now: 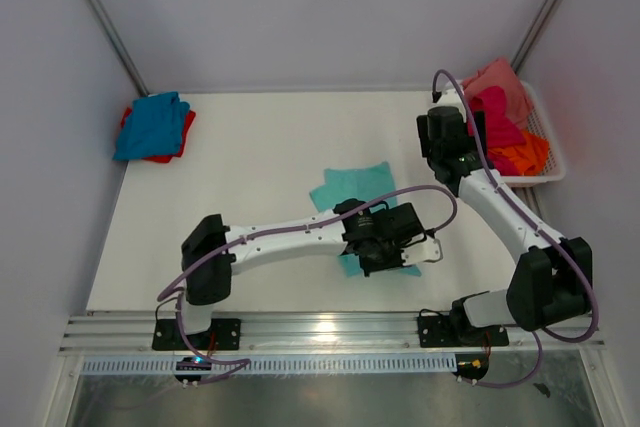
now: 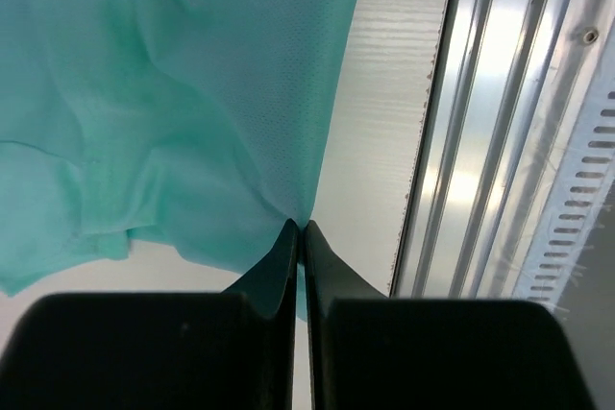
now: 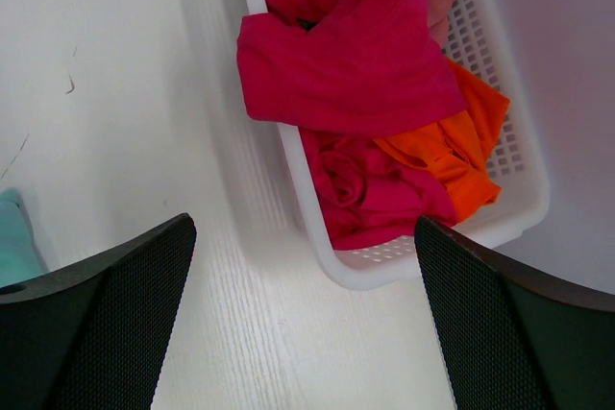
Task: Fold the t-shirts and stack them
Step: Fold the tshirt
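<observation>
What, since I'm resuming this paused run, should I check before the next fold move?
1. Grip: left end effector shut on teal shirt edge: ok.
2. Free hand: right end effector open and empty: ok.
3. Cloth: teal shirt lying flat: not ok, wrinkled.
4. Cloth beneath left arm: teal shirt, wrinkled.
5. Stack: blue shirt on red shirt, far left corner: ok.
6. Supply: basket emptied: not ok; magenta shirt, orange shirt and pink shirt inside.

Open tabletop (image 1: 250,162) between blue shirt (image 1: 152,125) and basket (image 1: 556,159)
</observation>
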